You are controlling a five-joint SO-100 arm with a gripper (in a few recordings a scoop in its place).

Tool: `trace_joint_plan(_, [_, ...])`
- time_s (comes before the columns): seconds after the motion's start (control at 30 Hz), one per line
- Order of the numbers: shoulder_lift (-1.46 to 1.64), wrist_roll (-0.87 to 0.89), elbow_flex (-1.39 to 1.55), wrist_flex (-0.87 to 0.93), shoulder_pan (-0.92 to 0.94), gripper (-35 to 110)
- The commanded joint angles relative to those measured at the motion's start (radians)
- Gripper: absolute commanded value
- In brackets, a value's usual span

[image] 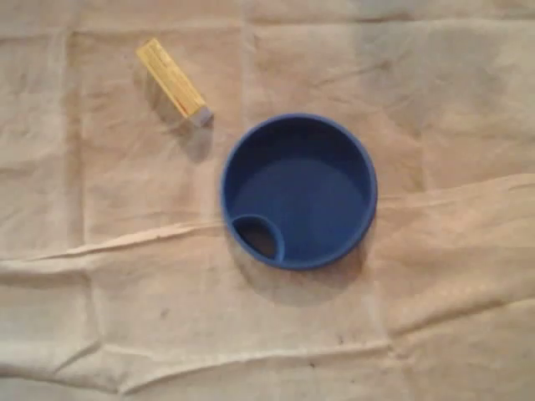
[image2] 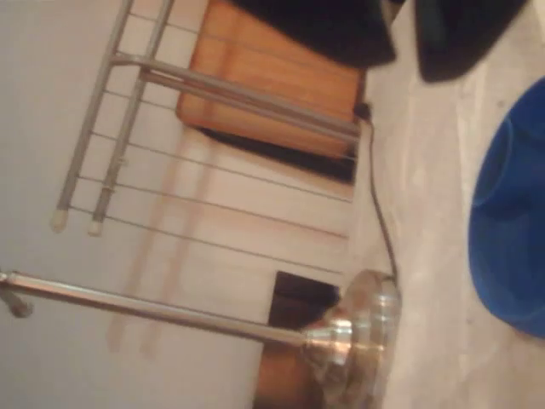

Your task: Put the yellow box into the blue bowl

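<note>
In the overhead view a long yellow box (image: 171,80) with a grey end lies flat on the cloth at the upper left, angled diagonally. A round blue bowl (image: 298,190) with a small curved pocket inside its rim at the lower left sits at the centre, about a hand's width to the right of and below the box; it is empty. The wrist view lies on its side and catches the bowl's blue rim (image2: 513,230) at the right edge. Two dark blurred shapes at its top edge look like my gripper (image2: 402,30); I cannot make out how its jaws stand.
A wrinkled beige cloth (image: 167,276) covers the table, with raised folds across the lower half. In the wrist view a metal lamp base (image2: 362,328) and a black cable (image2: 381,213) stand by the cloth's edge, with a wire rack (image2: 213,136) beyond.
</note>
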Motion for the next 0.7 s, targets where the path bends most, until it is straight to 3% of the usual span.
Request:
trace_joint_plan(0.0, [-0.201, 0.018, -0.032, -0.006, 0.008, 0])
trace_joint_plan(0.3, [-0.537, 0.037, -0.249, -0.005, 0.043, 0])
trace_joint_plan(0.67, [-0.897, 0.163, -0.446, -0.002, 0.359, 0])
